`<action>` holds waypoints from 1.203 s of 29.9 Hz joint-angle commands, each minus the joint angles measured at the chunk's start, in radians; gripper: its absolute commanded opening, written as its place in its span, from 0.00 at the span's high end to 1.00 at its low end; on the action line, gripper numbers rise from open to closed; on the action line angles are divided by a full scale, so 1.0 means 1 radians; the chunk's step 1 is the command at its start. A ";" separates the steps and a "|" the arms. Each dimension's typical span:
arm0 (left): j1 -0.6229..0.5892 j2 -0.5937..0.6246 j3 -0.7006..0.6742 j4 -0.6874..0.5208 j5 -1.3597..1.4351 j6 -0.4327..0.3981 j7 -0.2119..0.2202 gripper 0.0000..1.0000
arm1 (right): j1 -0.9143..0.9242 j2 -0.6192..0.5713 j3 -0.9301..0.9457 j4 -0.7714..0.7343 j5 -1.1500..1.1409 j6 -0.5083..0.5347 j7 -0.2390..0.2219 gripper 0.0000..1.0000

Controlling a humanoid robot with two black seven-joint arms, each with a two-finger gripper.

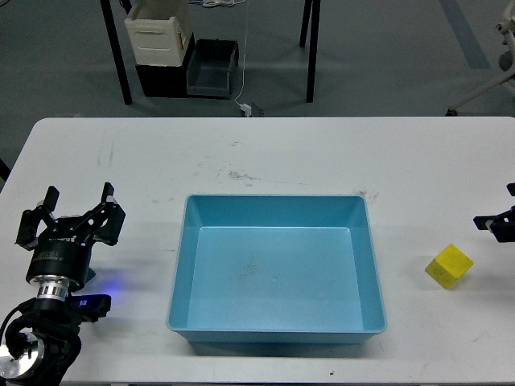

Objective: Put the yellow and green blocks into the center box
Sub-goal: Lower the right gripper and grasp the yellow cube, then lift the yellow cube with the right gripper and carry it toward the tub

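Note:
A yellow block (449, 266) lies on the white table (322, 157), to the right of the empty light-blue box (273, 198) at the centre. My left gripper (79, 198) is open and empty at the table's left side, well left of the box. A small teal-green edge (90, 274) shows under its wrist; I cannot tell whether it is the green block. A dark part of my right gripper (497, 223) pokes in at the right edge, just above and right of the yellow block. Its fingers cannot be told apart.
Behind the table, on the floor, stand a cream container (158, 34) and a dark bin (212, 68), between black table legs. The box walls rise above the tabletop between the two arms.

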 commanded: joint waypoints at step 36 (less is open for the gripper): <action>-0.036 -0.035 -0.001 0.018 0.001 0.002 -0.002 0.00 | -0.086 0.291 -0.124 -0.192 -0.007 -0.002 0.000 0.04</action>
